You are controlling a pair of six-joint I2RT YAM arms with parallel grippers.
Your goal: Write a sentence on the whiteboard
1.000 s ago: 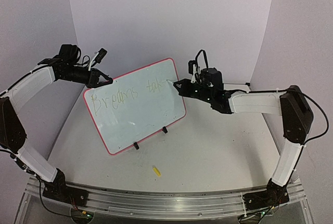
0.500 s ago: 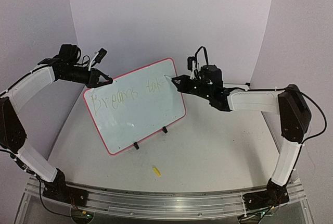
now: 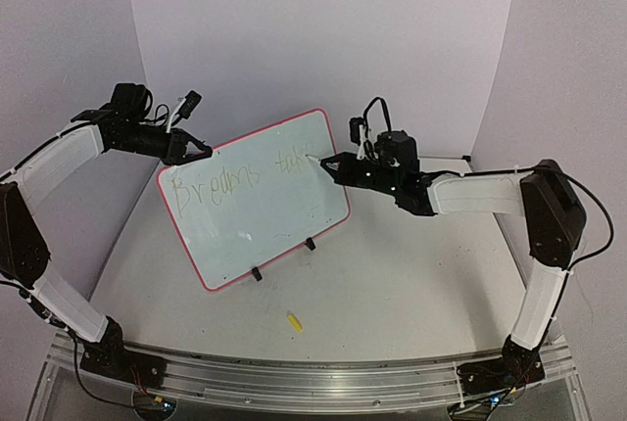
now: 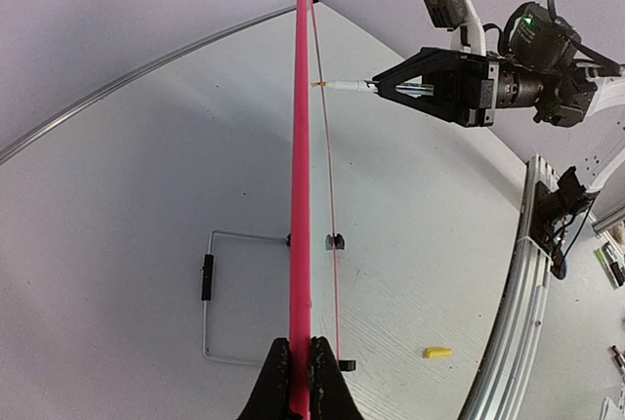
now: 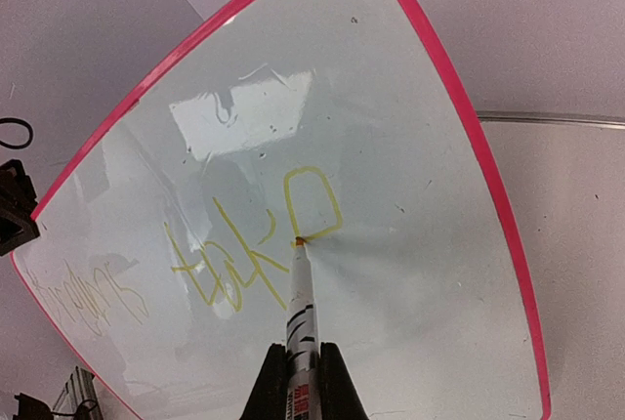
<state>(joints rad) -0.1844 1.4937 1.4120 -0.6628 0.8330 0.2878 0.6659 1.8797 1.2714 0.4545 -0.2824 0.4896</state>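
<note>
The whiteboard [image 3: 257, 201] stands tilted on two black clip feet, white with a pink-red border, with yellow writing "Dreams tak" and a loop after it. My left gripper [image 3: 196, 152] is shut on its upper left edge; in the left wrist view its fingers [image 4: 299, 381] clamp the pink rim [image 4: 301, 195]. My right gripper [image 3: 333, 162] is shut on a white marker [image 5: 301, 308] whose yellow tip touches the board [image 5: 391, 244] at the loop's bottom left. The marker also shows in the left wrist view [image 4: 347, 86].
A yellow marker cap [image 3: 294, 321] lies on the table in front of the board; it also shows in the left wrist view [image 4: 437, 352]. A wire stand [image 4: 220, 293] props the board from behind. White walls close in behind and at both sides.
My right gripper moved the marker up and round on the board, then back down, drawing a closed yellow loop after "tak". The left arm and the board have not moved.
</note>
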